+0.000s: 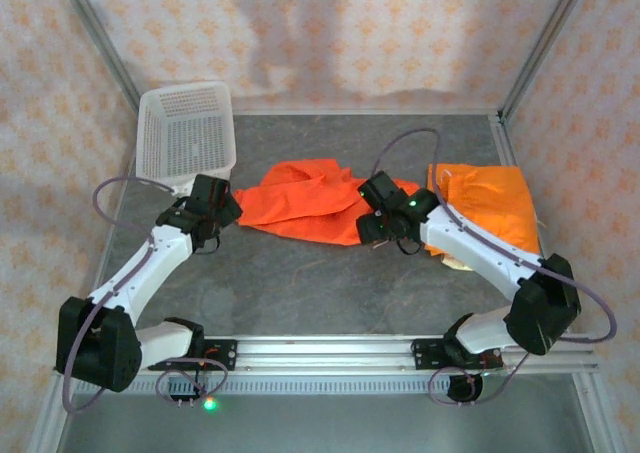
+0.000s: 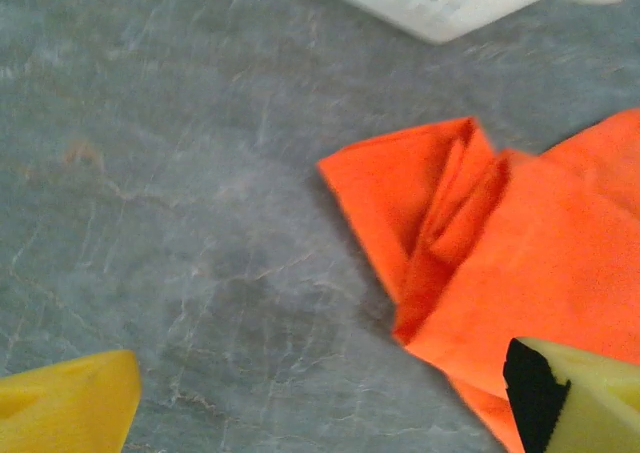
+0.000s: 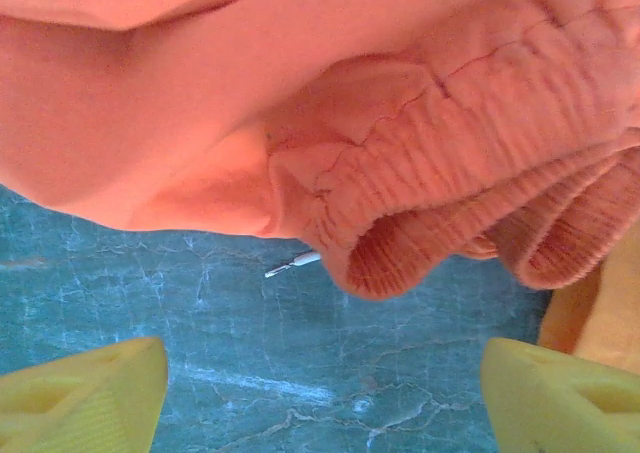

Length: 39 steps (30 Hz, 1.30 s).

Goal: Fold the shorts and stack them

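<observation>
Top external view: a bright orange pair of shorts [image 1: 305,205] lies crumpled across the middle of the tabletop [image 1: 300,293]. The left claw [image 1: 226,211] is at its left end and the right claw [image 1: 372,213] at its right end. A folded orange pair [image 1: 490,205] lies near the right edge, with pale cloth [image 1: 455,264] showing beneath its near side. A white mesh basket [image 1: 186,133] sits at the far left corner. Left wrist view shows yellow fingers [image 2: 60,403] spread wide, with a corner of the cloth just beyond them. Right wrist view shows that claw also spread and pinching nothing, the ribbed waistband [image 3: 450,163] just ahead.
</observation>
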Each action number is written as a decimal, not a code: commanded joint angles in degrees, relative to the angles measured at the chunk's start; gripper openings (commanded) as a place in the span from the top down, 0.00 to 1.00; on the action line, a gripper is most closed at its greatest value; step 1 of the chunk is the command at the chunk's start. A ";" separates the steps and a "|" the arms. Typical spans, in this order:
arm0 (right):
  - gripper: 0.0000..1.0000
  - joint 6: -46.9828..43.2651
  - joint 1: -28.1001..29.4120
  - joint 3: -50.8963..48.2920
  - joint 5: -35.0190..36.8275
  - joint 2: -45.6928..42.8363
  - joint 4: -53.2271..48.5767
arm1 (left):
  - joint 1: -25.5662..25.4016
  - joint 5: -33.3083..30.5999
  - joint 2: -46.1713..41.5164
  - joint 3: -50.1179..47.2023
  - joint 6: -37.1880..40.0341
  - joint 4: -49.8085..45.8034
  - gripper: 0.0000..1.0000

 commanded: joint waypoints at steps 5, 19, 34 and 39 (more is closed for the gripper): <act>0.15 -2.65 0.80 -2.60 4.50 0.43 6.12 | 2.97 4.61 2.32 -1.32 -1.91 6.45 0.07; 0.10 -5.85 0.77 -0.85 10.34 -1.22 7.32 | 3.20 6.80 5.78 -1.61 -2.99 9.73 0.12; 0.00 -11.63 0.16 -5.55 13.76 -6.99 13.33 | 3.20 6.89 7.82 -1.37 -2.61 10.13 0.13; 0.01 -15.93 0.16 -7.41 12.59 -7.55 14.62 | 3.14 7.32 8.77 -1.30 -2.63 10.50 0.14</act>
